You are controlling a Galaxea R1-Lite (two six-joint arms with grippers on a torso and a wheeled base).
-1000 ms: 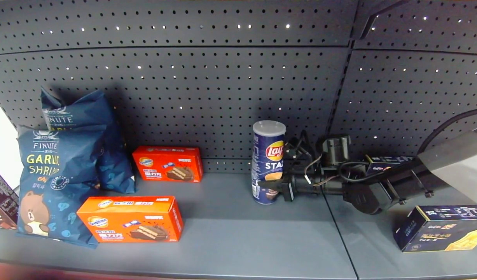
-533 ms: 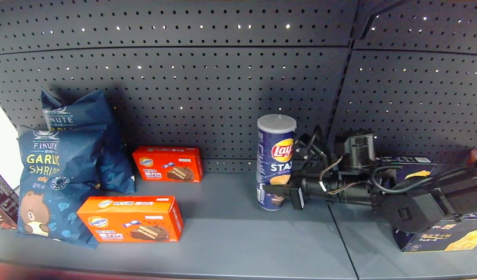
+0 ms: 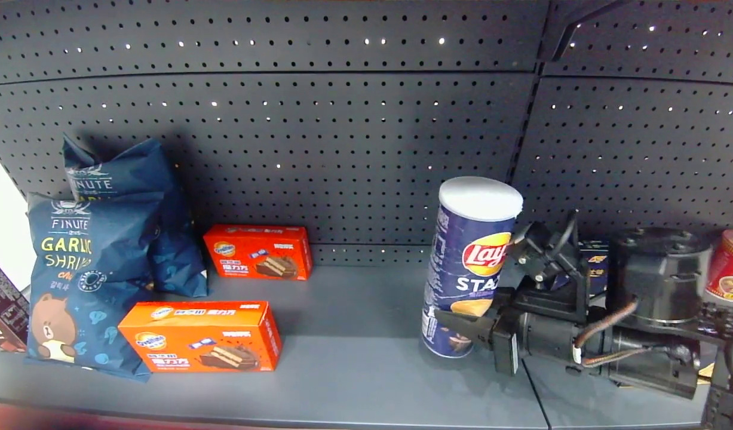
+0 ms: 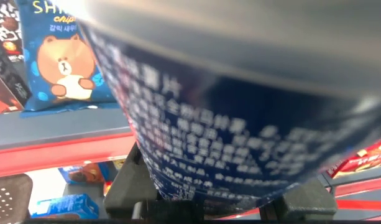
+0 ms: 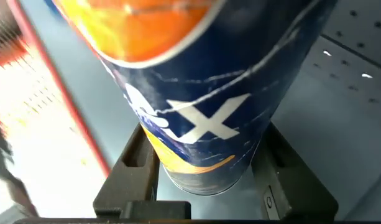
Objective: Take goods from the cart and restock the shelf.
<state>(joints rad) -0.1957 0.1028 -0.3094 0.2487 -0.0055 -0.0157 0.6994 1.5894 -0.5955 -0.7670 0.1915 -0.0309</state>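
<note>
Nearer shelf (image 3: 342, 409) edge, right gripper (image 3: 459, 327) clamps chips can (image 3: 471, 263); left gripper (image 4: 209, 196) clamps blue canister (image 4: 240, 124).

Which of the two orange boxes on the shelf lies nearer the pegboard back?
The rear orange box, beside the blue bags; the front orange box sits well forward.

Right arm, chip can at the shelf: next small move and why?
Likely ease the chip can down until its base sits flat on the shelf. The right gripper clamps it low, upright, with bare board around; base contact isn't clear, so releasing now might tip it.
</note>
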